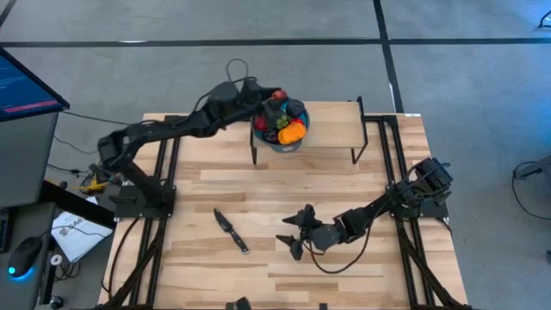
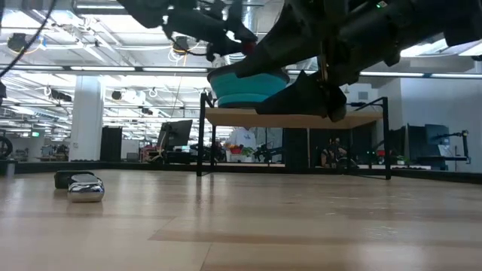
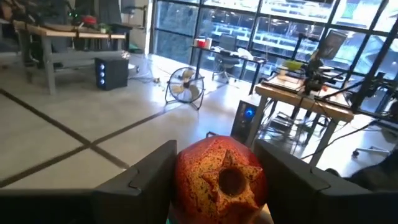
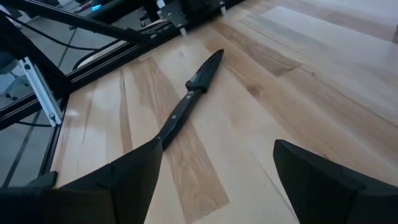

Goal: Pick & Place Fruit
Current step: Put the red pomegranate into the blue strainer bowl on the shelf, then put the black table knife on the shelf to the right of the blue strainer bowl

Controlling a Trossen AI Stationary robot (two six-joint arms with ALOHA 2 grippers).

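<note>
- Now the left gripper is reaching over the bowl on the raised shelf at the far side of the table, and its fingers are clamping a red-orange fruit.
- The fruit is sitting between the two pads in the left wrist view, rounded, with a mottled, speckled skin and a star-shaped calyx facing outward; it is probably being held above the bowl so it can be dropped in.
- The bowl is looking like smooth blue plastic and is already carrying a heap of pieces: an orange one to the right, dark ones beyond it, a bit of red.
- The shelf is a pale wooden board on thin black metal legs, lifting the bowl clear of the tabletop.
- The right gripper is waiting low over the near-centre table with its fingers standing apart and empty.
- A knife with a black handle and dark blade is lying flat on the planks to its left, well apart from the fruit.
- No loose fruit is showing on the table, so the task is seeming nearly finished.
</note>
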